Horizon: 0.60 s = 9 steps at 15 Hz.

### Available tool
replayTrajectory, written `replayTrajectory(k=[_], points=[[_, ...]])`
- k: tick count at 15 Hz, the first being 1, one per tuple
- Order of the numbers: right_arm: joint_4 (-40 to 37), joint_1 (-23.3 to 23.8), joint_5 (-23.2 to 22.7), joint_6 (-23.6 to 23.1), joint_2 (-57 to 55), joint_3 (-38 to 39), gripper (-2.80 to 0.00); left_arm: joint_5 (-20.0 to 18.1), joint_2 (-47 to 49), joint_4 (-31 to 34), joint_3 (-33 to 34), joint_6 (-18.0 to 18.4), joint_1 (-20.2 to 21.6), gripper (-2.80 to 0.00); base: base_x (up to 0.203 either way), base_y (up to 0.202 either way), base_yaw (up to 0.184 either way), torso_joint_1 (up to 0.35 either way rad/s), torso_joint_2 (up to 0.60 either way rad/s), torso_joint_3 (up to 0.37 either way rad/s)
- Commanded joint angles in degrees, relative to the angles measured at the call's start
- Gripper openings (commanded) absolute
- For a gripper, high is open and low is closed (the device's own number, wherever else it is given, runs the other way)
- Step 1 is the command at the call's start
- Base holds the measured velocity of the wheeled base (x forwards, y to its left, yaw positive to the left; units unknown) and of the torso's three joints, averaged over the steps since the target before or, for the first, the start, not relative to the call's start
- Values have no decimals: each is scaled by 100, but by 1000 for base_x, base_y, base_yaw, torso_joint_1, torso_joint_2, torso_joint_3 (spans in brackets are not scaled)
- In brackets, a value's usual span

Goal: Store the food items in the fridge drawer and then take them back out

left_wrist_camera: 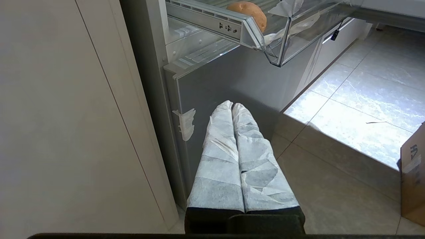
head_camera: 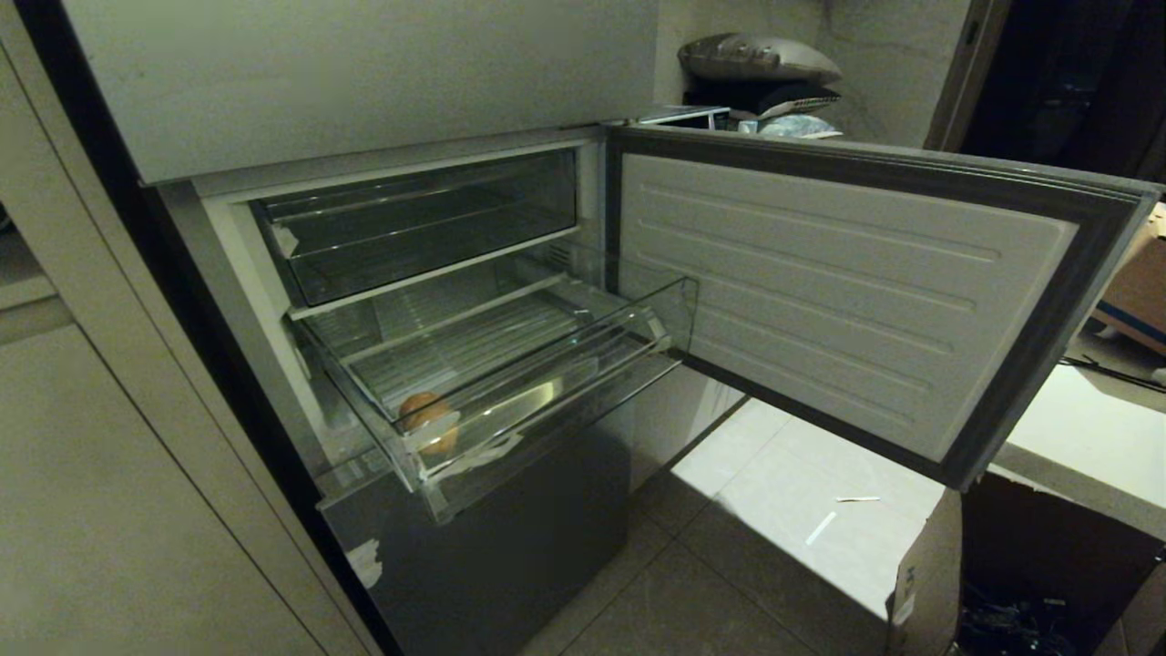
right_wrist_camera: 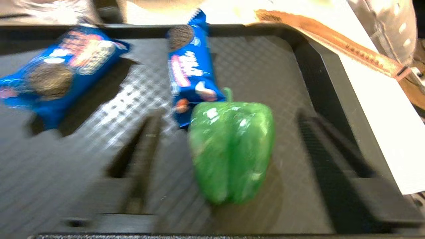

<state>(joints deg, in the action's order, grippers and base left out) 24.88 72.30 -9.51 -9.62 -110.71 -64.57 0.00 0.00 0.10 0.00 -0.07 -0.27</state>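
The fridge drawer (head_camera: 583,364) is pulled out, and a tan-orange oval lump (head_camera: 428,419) lies in its front left corner. The left wrist view shows the same lump (left_wrist_camera: 250,11) in the drawer (left_wrist_camera: 275,49) from the side. My left gripper (left_wrist_camera: 232,105) hangs shut and empty, low before the fridge's grey lower panel. A glossy green bell pepper (right_wrist_camera: 232,146) lies on a black tray (right_wrist_camera: 318,66) in the right wrist view. My right gripper (right_wrist_camera: 227,116) hovers over it, open, one dark blurred finger on each side and clear of the pepper. Neither arm shows in the head view.
Two blue cookie packs (right_wrist_camera: 191,66) (right_wrist_camera: 56,73) lie on the tray beyond the pepper. The fridge door (head_camera: 820,292) stands wide open to the right. A shallower clear bin (head_camera: 419,228) sits above the drawer. A cardboard box (head_camera: 929,583) stands on the floor at the right.
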Motion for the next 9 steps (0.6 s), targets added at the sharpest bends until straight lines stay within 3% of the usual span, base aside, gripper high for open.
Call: replayTrajectory(k=[1,6,9], points=[[9,-36,-142,-13,642,409,-280,-6,9,-1,0,-1,0,-280,0,0,0,0,0,0],[406,-575,-994,-31,1701,1846,-280,-1,9,-1,0,-1,0,-280,0,0,0,0,0,0],[977,-1035,-1133,-39,2109,2338,-280,0,9,-1,0,-1,0,-280,0,0,0,0,0,0]])
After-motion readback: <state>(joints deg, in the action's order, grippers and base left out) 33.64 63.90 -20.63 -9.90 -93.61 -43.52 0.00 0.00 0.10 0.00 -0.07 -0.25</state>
